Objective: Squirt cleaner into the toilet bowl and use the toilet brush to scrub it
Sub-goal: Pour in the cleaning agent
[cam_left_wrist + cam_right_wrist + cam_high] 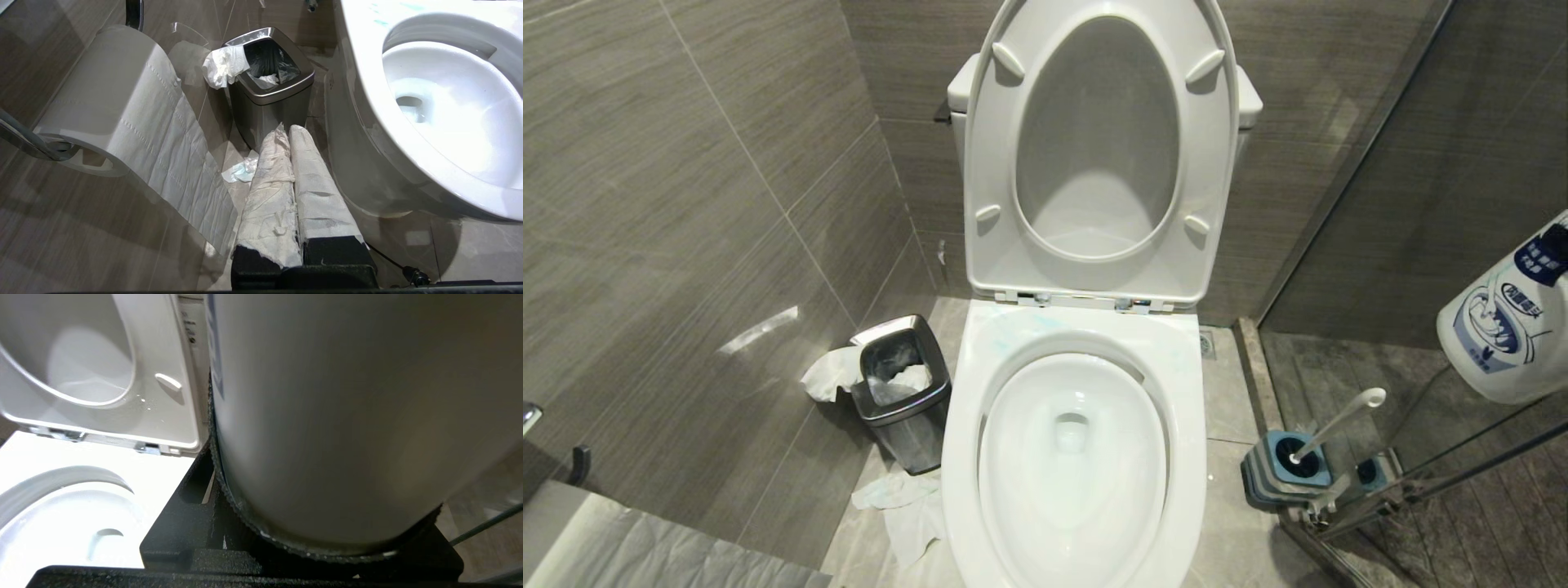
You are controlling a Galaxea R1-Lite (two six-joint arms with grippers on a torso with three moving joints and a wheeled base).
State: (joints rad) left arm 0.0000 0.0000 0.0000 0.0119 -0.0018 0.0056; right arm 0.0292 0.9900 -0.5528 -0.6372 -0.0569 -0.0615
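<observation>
The right gripper [327, 522] clamped a white cleaner bottle [1511, 318] right of the open toilet bowl [1078, 457]. The left gripper [290, 134], paper-wrapped jaws together, pointed at the steel waste bin [269, 98]. The toilet brush [1335, 425] stood in its holder [1282, 469].

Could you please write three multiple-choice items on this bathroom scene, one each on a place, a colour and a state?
1. Where does the bin stand, seen from the head?
A. left of the toilet
B. right of the toilet
C. behind the glass

2. What colour is the top of the brush holder?
A. red
B. blue
C. yellow

3. How is the right end effector?
A. open and empty
B. shut on a white bottle
C. shut on the brush

Answers: 1 A, the bin sits by the left wall beside the toilet. 2 B, a blue top rings the dark opening. 3 B, the bottle fills the wrist view between the fingers, and the brush stands in its holder.
</observation>
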